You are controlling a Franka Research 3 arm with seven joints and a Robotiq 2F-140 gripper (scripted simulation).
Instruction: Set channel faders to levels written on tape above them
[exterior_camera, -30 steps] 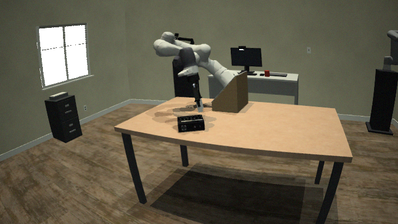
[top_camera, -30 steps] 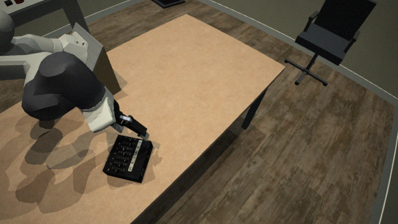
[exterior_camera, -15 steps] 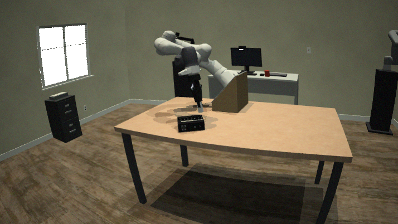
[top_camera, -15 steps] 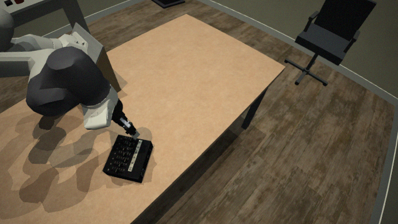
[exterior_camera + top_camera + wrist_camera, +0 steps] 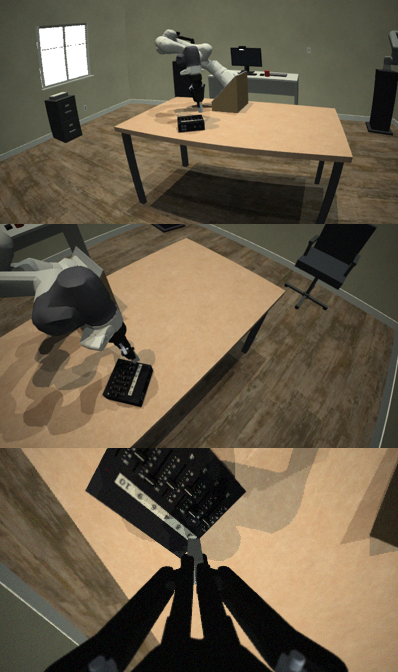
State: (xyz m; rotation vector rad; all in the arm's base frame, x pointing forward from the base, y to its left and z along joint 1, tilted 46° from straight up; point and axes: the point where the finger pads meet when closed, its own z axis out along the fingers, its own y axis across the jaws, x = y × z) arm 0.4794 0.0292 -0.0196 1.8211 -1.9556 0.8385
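The black lighting desk (image 5: 129,381) stands on the table near its front edge, with several faders in rows and a pale tape strip (image 5: 135,379) of numbers along one side. It also shows in the exterior view (image 5: 190,122) and the wrist view (image 5: 165,490), where the tape (image 5: 152,507) reads 10, 9, 4, 6 and more. My gripper (image 5: 134,359) is shut with nothing between its fingers. Its tips (image 5: 194,550) hover just above the desk's near corner, at the end of the tape strip. In the exterior view the gripper (image 5: 199,109) points down above the desk's back edge.
A tan wedge-shaped block (image 5: 231,94) stands on the table behind the desk, at the arm's base. The table edge (image 5: 178,402) runs close beside the desk. An office chair (image 5: 329,257) stands on the floor far off.
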